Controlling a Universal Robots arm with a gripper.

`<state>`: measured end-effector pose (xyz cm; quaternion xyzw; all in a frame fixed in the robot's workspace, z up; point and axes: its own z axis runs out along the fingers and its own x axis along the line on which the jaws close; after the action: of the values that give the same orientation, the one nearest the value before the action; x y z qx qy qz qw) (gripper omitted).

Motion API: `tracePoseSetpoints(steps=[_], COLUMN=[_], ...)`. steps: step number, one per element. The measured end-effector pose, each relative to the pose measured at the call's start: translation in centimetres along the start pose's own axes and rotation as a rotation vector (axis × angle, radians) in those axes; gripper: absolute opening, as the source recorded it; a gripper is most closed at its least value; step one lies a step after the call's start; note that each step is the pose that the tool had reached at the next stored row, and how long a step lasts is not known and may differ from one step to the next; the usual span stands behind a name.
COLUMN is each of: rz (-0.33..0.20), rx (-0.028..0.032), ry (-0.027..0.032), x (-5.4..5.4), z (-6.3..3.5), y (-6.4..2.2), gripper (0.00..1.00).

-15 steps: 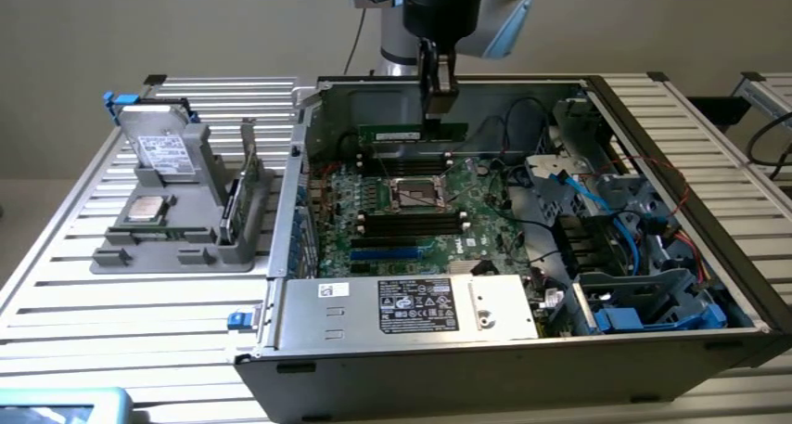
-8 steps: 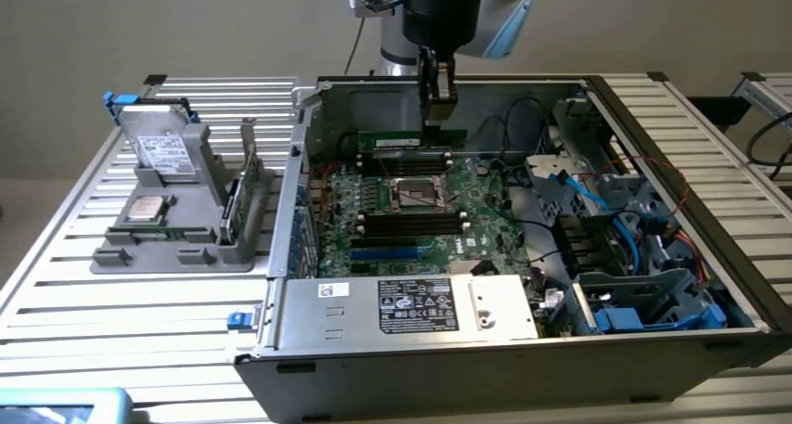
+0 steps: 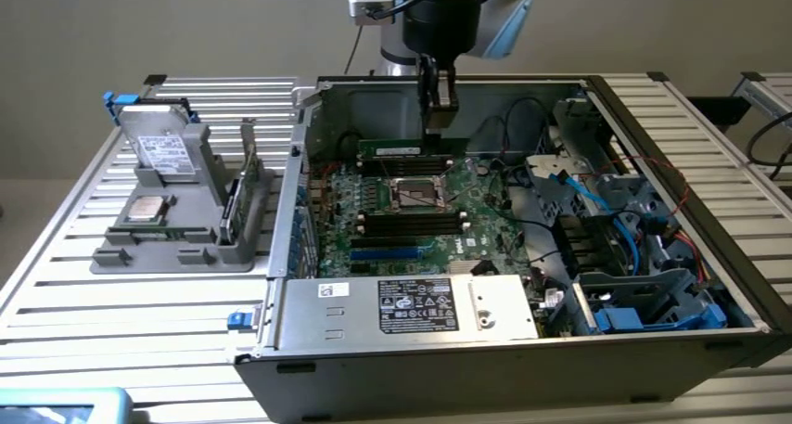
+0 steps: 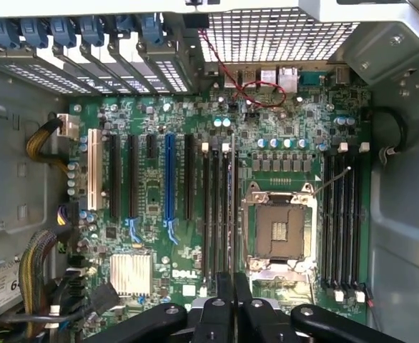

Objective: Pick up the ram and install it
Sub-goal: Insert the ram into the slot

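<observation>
Over the back of the open case (image 3: 495, 373), your gripper (image 3: 440, 132) hangs straight down from the arm, pinched narrow on the ram (image 3: 402, 149). You hold the ram by its top edge, somewhat toward its end on the exterior view's right. It stands level on its long edge, with its white label facing the camera. It is just behind the socket (image 3: 418, 194), at the far slots of the board (image 3: 489, 222); it hangs above the slots, touching none

From the wrist you look down on the board (image 4: 152, 196). Your gripper (image 4: 232, 282) has its fingers (image 4: 220, 314) close together on the ram (image 4: 232, 214), which you see edge-on as a thin line running along the black slots just beside the socket (image 4: 277, 230). On the socket's other side lies a second row of black slots (image 4: 342, 207) with white clips

Outside the case, toward the exterior view's left, a grey holder (image 3: 185, 248) rests on the bench (image 3: 124, 299). It carries a silver drive (image 3: 161, 153) propped upright and a chip (image 3: 148, 208) lying flat, both well apart from your gripper
</observation>
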<state>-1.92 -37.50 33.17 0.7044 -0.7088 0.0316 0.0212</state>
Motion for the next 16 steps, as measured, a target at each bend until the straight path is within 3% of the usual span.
tracePoseSetpoints(steps=[16], rz=[0.010], rx=[-0.0008], ry=[-0.0014], x=[0.4], z=[2.96], y=[-0.30], gripper=[0.12])
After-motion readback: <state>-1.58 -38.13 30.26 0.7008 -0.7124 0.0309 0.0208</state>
